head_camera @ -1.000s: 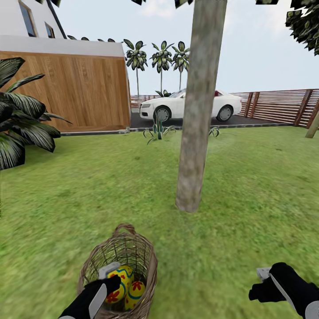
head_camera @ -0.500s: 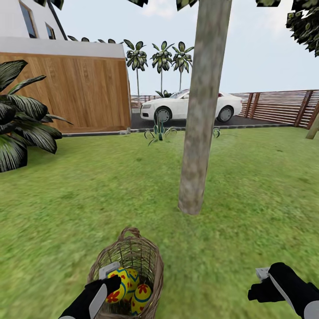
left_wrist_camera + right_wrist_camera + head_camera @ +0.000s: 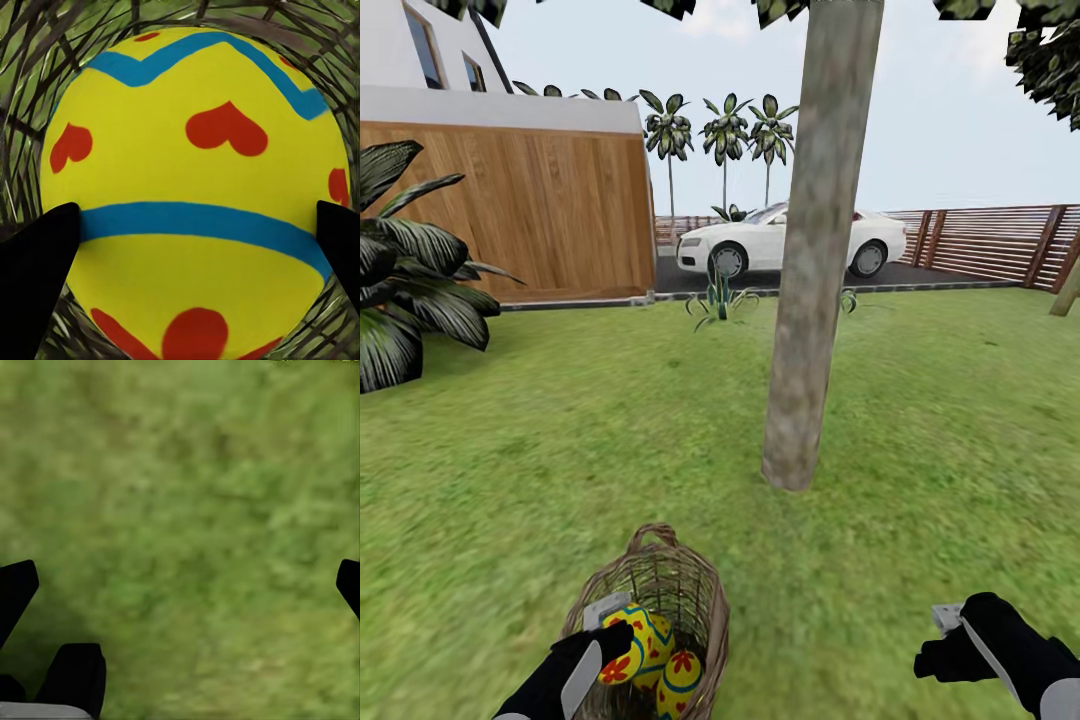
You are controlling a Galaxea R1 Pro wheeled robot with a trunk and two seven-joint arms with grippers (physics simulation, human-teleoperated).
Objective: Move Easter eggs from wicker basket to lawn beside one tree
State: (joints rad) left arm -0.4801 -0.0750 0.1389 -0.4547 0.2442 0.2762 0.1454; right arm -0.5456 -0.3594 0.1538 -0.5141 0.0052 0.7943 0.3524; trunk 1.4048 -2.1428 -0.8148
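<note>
From the head camera I see my left gripper (image 3: pixel 603 640) down in the brown woven wicker basket (image 3: pixel 700 590) on the green lawn (image 3: pixel 560 450), short of the grey-brown tree trunk (image 3: pixel 805 300). Left wrist: fingers clamped either side of a yellow egg with red hearts and blue bands (image 3: pixel 195 195). Right wrist: right gripper (image 3: pixel 180 585) spread over grass.

A home garden: a mown lawn (image 3: pixel 920 400) around a bare tree (image 3: pixel 810 250) trunk, a white house (image 3: pixel 420 50) with wood cladding, a slatted wooden fence (image 3: pixel 990 240), palms (image 3: pixel 725 130), and a white car (image 3: pixel 790 240) parked on the drive.

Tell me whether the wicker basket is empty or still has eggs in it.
Not empty. The wicker basket on the lawn holds Easter eggs; the left gripper reaches in, one egg between its jaws.
</note>
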